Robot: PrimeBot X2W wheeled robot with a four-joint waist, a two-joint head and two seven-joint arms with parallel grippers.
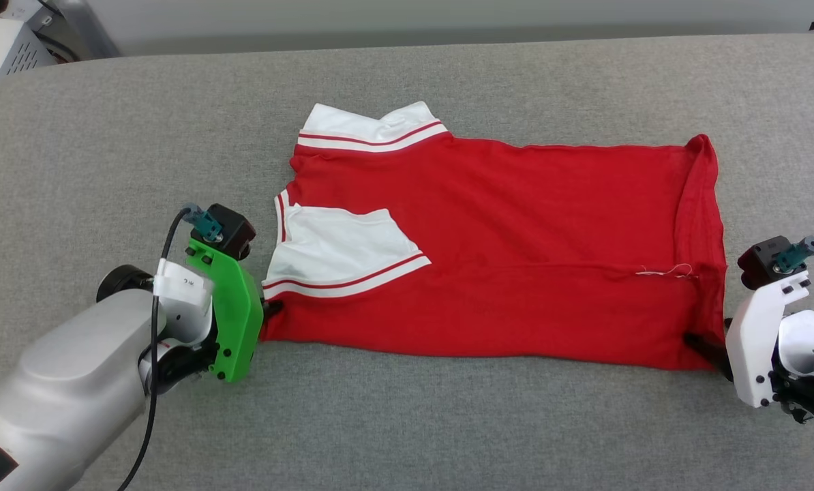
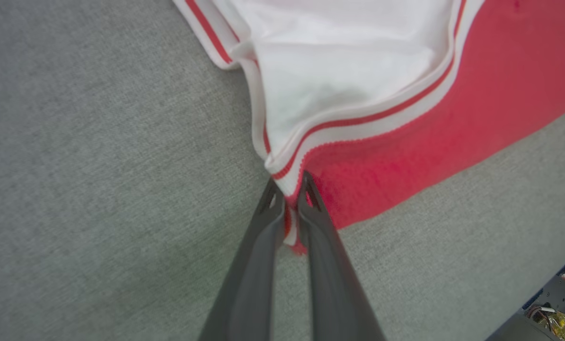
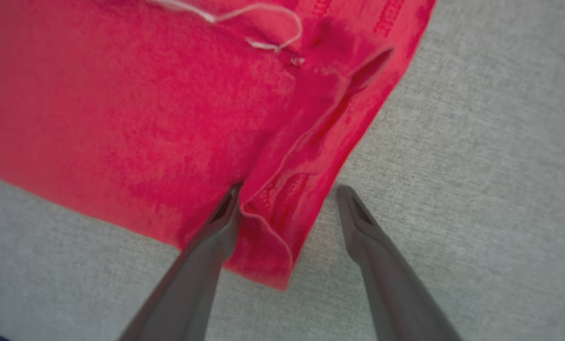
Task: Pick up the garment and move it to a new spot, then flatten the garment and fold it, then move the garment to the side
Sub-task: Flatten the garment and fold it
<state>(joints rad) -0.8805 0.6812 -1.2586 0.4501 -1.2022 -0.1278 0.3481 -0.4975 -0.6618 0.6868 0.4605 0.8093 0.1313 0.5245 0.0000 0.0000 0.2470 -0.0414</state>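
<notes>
Red garment (image 1: 516, 225) lying flat, white sleeves (image 1: 339, 249) (striped trim), left claw (image 2: 289, 201) pinching its corner, right claw (image 3: 289, 190) spread wide

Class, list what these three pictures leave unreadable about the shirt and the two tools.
Head view: tips of the left tool, hidden behind its green mount.
Right wrist view: blurred, so whether a finger of the right tool lies over or under the hem of the garment.
Left wrist view: wiring at the lower right, cut off by the edge.
</notes>
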